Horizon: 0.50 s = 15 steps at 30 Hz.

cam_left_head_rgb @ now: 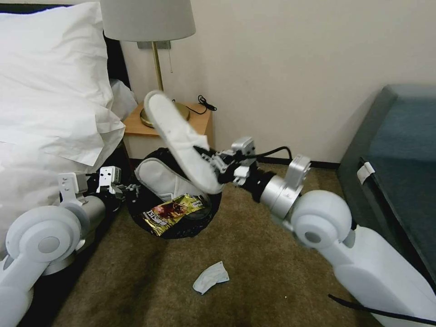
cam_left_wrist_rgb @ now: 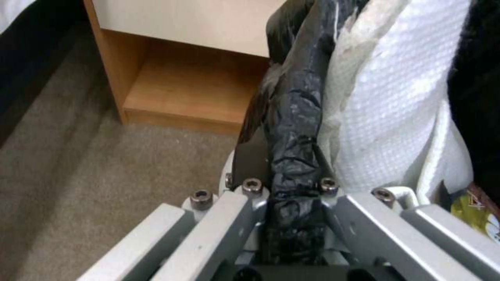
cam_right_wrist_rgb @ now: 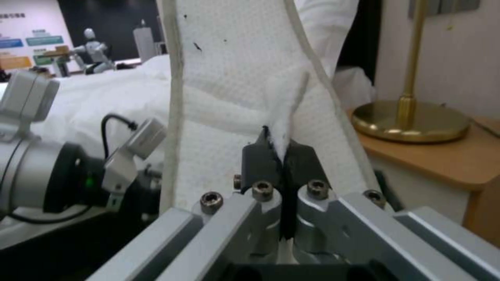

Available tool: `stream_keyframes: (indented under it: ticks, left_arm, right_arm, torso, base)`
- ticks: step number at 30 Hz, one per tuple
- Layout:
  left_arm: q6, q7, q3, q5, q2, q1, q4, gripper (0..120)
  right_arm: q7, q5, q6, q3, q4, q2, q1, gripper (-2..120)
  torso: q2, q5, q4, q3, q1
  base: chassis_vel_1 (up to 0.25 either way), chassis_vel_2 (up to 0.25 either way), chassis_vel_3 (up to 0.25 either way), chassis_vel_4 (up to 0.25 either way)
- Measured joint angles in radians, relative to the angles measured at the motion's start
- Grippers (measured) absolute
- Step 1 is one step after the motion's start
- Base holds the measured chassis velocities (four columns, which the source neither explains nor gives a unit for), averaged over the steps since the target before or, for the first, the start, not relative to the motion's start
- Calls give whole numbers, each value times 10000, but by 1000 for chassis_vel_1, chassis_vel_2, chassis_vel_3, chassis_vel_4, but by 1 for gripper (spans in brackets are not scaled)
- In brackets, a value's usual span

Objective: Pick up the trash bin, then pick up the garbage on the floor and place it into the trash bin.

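Slipper [cam_left_head_rgb: 160, 180] and wrapper [cam_left_head_rgb: 175, 211] in bin [cam_left_head_rgb: 181, 231] (nightstand [cam_left_head_rgb: 136, 129] behind).

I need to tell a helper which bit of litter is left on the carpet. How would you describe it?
Start at the black-lined trash bin beside the nightstand. On the open brown carpet in front of it lies a crumpled white tissue. It lies alone and loose, unlike the slippers and wrapper at the bin.

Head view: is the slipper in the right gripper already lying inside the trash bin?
No, the right gripper holds the slipper tilted up in the air above the trash bin, where another slipper already lies.
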Motion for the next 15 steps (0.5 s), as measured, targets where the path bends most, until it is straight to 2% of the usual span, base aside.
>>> stream_keyframes:
  ticks: [15]
  left_arm:
    - [-1, -81, 4, -193, 52, 37, -145, 3]
  right_arm:
    - [187, -796, -18, -882, -674, 349, 87, 0]
  torso:
    - [0, 1, 0, 0, 1]
  base:
    - [0, 0, 0, 0]
